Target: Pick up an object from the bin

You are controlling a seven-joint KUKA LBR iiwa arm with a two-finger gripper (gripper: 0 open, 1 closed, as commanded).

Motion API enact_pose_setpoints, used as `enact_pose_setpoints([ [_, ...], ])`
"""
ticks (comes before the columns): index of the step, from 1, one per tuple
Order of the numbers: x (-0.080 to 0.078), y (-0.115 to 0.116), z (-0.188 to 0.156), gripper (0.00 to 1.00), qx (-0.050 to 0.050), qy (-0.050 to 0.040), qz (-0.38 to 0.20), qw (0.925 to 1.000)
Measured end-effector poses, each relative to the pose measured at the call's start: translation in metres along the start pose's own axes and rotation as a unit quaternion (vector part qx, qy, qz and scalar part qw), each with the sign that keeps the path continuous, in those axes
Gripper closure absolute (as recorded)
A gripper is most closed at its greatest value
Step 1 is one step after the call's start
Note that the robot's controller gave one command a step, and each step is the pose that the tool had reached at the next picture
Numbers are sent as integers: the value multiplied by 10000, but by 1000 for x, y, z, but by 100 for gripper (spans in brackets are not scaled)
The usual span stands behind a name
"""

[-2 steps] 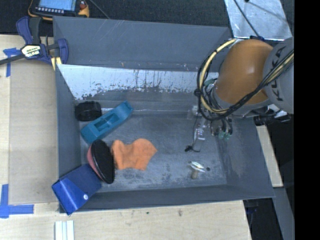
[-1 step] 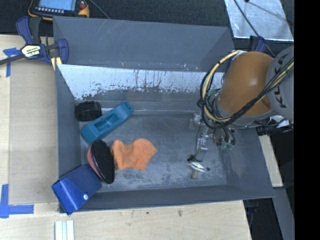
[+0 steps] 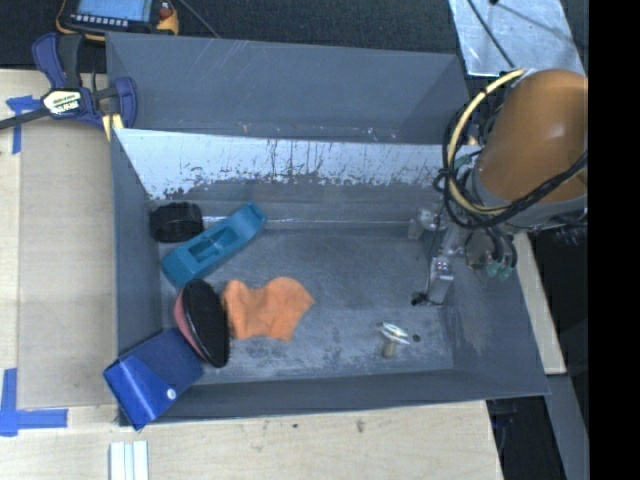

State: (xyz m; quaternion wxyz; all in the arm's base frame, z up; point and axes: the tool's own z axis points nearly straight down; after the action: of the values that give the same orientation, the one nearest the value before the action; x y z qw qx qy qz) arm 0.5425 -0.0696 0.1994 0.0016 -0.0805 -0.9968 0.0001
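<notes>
lying near the gripper (image 3: 434, 290), apart, a small silvery piece (image 3: 395, 337)

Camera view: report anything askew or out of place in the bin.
The dark blue box sits tilted up the lower-left corner wall of the bin, not flat on the floor. Nothing looks spilled or broken.

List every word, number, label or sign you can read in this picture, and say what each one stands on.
Nothing here can be read as text.
Display unit beyond the far left corner of the bin: lit screen, characters too small to read.
Light blue tool, orange cloth, dark blue box, black round piece: no lettering to be seen on them.
</notes>
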Motion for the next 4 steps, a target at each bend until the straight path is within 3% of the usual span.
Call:
enact_pose_setpoints([
  [1,-56,0,-34,0,5,-48,-674,9977],
  [2,-52,38,8,0,3,-80,-745,9972],
  [3,-26,61,38,0,-6,-4,-119,9999],
  [4,-50,75,80,0,-12,-60,256,9997],
])
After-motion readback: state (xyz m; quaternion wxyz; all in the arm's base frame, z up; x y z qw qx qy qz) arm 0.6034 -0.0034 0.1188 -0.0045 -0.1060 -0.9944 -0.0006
